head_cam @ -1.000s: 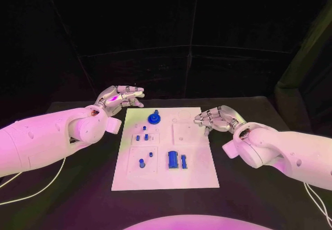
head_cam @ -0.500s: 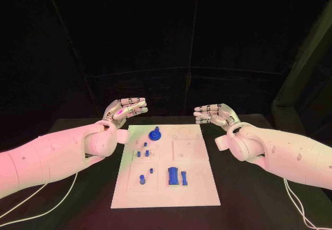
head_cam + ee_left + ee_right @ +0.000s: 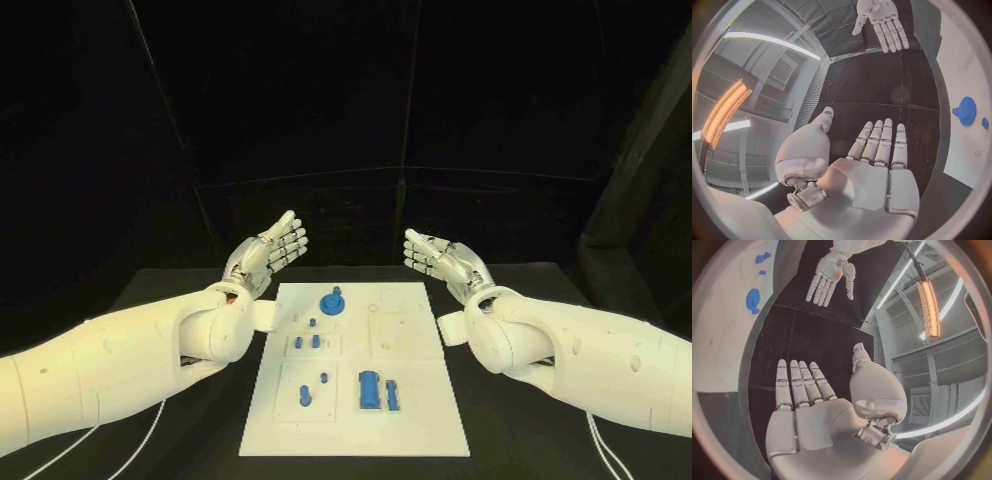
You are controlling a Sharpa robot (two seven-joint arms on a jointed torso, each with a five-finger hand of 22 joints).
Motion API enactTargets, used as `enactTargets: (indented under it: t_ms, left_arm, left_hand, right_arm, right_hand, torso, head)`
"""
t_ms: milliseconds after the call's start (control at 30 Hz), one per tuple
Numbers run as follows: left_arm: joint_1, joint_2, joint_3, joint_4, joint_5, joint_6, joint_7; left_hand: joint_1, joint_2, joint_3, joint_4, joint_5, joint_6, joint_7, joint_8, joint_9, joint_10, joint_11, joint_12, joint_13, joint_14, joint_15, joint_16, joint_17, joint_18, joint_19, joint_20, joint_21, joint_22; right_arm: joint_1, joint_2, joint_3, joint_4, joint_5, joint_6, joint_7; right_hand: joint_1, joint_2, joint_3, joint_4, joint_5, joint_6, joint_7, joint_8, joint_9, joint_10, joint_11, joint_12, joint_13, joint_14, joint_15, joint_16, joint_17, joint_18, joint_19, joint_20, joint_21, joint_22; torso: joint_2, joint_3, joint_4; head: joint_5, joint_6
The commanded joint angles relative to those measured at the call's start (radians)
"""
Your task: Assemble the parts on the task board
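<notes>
I see both hands raised past the far end of the board point(image 3: 418, 400), palms facing each other, holding nothing. Left hand point(image 3: 268, 255) has its fingers straight and together, thumb apart; right hand point(image 3: 441, 260) the same. Board lies on the table point(image 3: 173, 290) with its long axis running away from me, between the two forearms. On it, head view gives the full layout: a round part point(image 3: 333, 300) near the far end, small pegs point(image 3: 306, 341) in the middle left, a tall block point(image 3: 369, 389) with a thin peg point(image 3: 392, 394) just beside it nearer me, both long axes along the board. The wrist views miss most of that: the left wrist view catches just the board's edge with the round part point(image 3: 964, 110), cut off at the rim, plus the right hand opposite. Right wrist view shows blue blobs, probably the same part, too warped to tell.
</notes>
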Motion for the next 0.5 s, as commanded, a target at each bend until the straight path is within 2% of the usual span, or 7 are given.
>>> enactTargets:
  t_ms: [33,133,167,200,300,333,500]
  left_arm:
    - [-0.026,-0.007,0.023,0.059,-0.066,-0.196,-0.008]
    - [-0.05,-0.016,0.047,0.107,-0.089,-0.275,-0.012]
    - [-0.057,-0.018,0.054,0.121,-0.096,-0.299,-0.014]
    - [-0.064,-0.02,0.061,0.133,-0.102,-0.319,-0.015]
    - [-0.081,-0.026,0.078,0.167,-0.118,-0.376,-0.018]
    - [-0.085,-0.027,0.082,0.174,-0.121,-0.388,-0.019]
    - [-0.093,-0.03,0.09,0.19,-0.129,-0.414,-0.02]
  left_hand:
    - [-0.217,0.006,-0.052,0.006,-0.008,-0.163,-0.073,-0.013,-0.006,-0.174,-0.091,-0.012,-0.005,-0.156,-0.063,-0.041,-0.039,-0.035,-0.121,-0.049,-0.013,-0.043]
    - [-0.27,0.006,-0.065,0.006,-0.008,-0.203,-0.073,-0.013,-0.006,-0.216,-0.091,-0.012,-0.005,-0.194,-0.063,-0.052,-0.039,-0.042,-0.15,-0.06,-0.013,-0.053]
    - [-0.286,0.006,-0.069,0.006,-0.008,-0.216,-0.073,-0.013,-0.006,-0.23,-0.091,-0.012,-0.005,-0.206,-0.063,-0.055,-0.039,-0.116,-0.16,-0.064,-0.013,-0.056]
    - [-0.302,0.006,-0.072,0.006,-0.008,-0.227,-0.073,-0.013,-0.006,-0.242,-0.091,-0.012,-0.005,-0.217,-0.063,-0.057,-0.039,-0.116,-0.169,-0.067,-0.013,-0.059]
    - [-0.352,0.006,-0.083,0.006,-0.008,-0.265,-0.073,-0.013,-0.006,-0.282,-0.091,-0.012,-0.005,-0.253,-0.063,-0.129,-0.039,-0.116,-0.196,-0.079,-0.013,-0.133]
    - [-0.365,0.006,-0.087,0.006,-0.008,-0.275,-0.073,-0.013,-0.006,-0.293,-0.091,-0.012,-0.005,-0.263,-0.063,-0.129,-0.039,-0.116,-0.204,-0.152,-0.013,-0.133]
    - [-0.42,0.006,-0.163,0.006,-0.008,-0.317,-0.073,-0.013,-0.006,-0.337,-0.091,-0.012,-0.005,-0.302,-0.063,-0.129,-0.039,-0.116,-0.236,-0.152,-0.013,-0.133]
  right_arm:
    - [-0.012,-0.013,0.01,0.052,0.131,-0.164,0.083]
    - [-0.023,-0.022,0.018,0.088,0.165,-0.207,0.101]
    - [-0.025,-0.024,0.02,0.096,0.173,-0.217,0.106]
    - [-0.027,-0.026,0.022,0.103,0.179,-0.225,0.109]
    - [-0.03,-0.029,0.024,0.113,0.189,-0.237,0.114]
    - [-0.03,-0.029,0.024,0.113,0.189,-0.237,0.114]
    - [-0.03,-0.029,0.024,0.113,0.189,-0.237,0.114]
  right_hand:
    - [-0.247,-0.007,0.034,-0.001,-0.088,-0.163,-0.078,-0.008,-0.015,-0.174,-0.099,-0.011,-0.031,-0.177,-0.059,-0.008,-0.021,-0.035,-0.167,-0.046,-0.013,-0.01]
    - [-0.309,-0.007,0.111,-0.001,-0.088,-0.204,-0.078,-0.008,-0.015,-0.218,-0.099,-0.011,-0.031,-0.221,-0.059,-0.008,-0.021,-0.036,-0.209,-0.057,-0.013,-0.01]
    - [-0.327,-0.007,0.111,-0.001,-0.088,-0.216,-0.078,-0.008,-0.015,-0.231,-0.099,-0.011,-0.031,-0.234,-0.059,-0.008,-0.021,-0.115,-0.222,-0.061,-0.013,-0.01]
    - [-0.345,-0.007,0.111,-0.001,-0.088,-0.227,-0.078,-0.008,-0.015,-0.244,-0.099,-0.011,-0.031,-0.246,-0.059,-0.008,-0.021,-0.045,-0.234,-0.064,-0.013,-0.01]
    - [-0.4,-0.007,0.111,-0.001,-0.088,-0.264,-0.078,-0.008,-0.015,-0.283,-0.099,-0.011,-0.031,-0.286,-0.059,-0.008,-0.021,-0.115,-0.272,-0.143,-0.013,-0.01]
    - [-0.415,-0.007,0.111,-0.001,-0.088,-0.273,-0.078,-0.008,-0.015,-0.293,-0.099,-0.011,-0.031,-0.297,-0.059,-0.008,-0.021,-0.115,-0.281,-0.143,-0.013,-0.01]
    - [-0.478,-0.007,0.111,-0.001,-0.088,-0.315,-0.078,-0.008,-0.015,-0.338,-0.099,-0.011,-0.031,-0.341,-0.059,-0.008,-0.021,-0.115,-0.322,-0.143,-0.013,-0.01]
  torso:
    - [-0.009,0.0046,0.0112]
    - [-0.009,0.0046,0.0112]
    - [-0.009,0.0046,0.0112]
    - [-0.009,0.0046,0.0112]
    - [-0.009,0.0046,0.0112]
    - [-0.009,0.0046,0.0112]
    - [-0.009,0.0046,0.0112]
  head:
    - [-0.001,0.005]
    - [-0.001,0.005]
    - [-0.001,0.005]
    - [-0.001,0.005]
    - [-0.001,0.005]
    - [-0.001,0.005]
    - [-0.001,0.005]
